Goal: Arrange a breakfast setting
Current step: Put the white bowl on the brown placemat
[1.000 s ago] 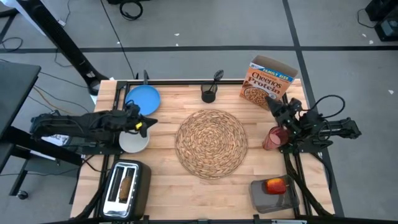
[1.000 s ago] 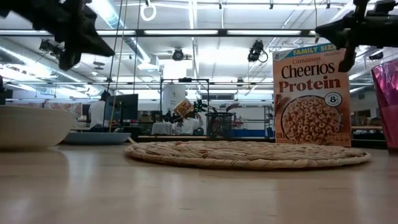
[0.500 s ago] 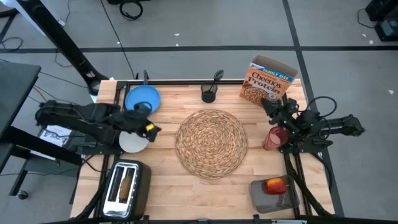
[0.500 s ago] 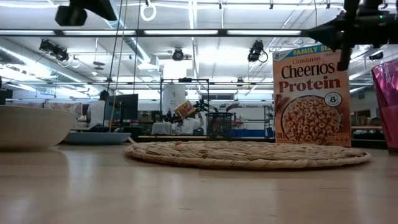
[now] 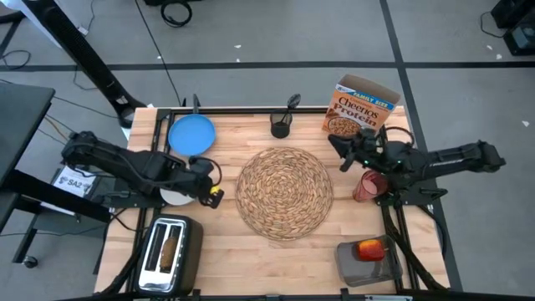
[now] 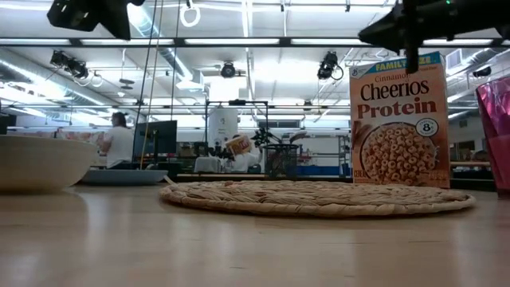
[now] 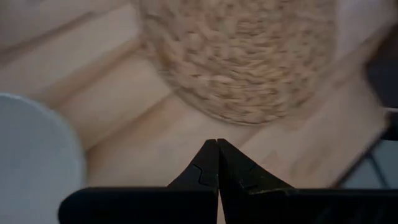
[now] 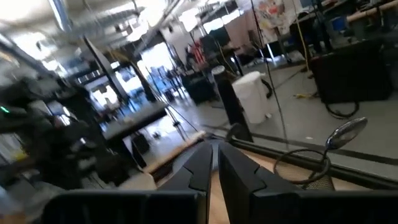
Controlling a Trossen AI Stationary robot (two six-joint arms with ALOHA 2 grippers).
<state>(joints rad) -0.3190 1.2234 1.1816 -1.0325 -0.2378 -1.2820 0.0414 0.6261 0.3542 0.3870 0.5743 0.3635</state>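
High view: left pincer (image 5: 214, 195) clenched, empty, over the surface (image 5: 251, 251) between bowl (image 5: 177, 195) and placemat (image 5: 284, 192). Right pincer (image 5: 341, 153) clenched, empty, between placemat and cereal box (image 5: 359, 113); cup (image 5: 369, 186) beside.

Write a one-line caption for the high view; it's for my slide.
Both arms hover beside the bare woven placemat; blue plate, white bowl, Cheerios box wait around it.
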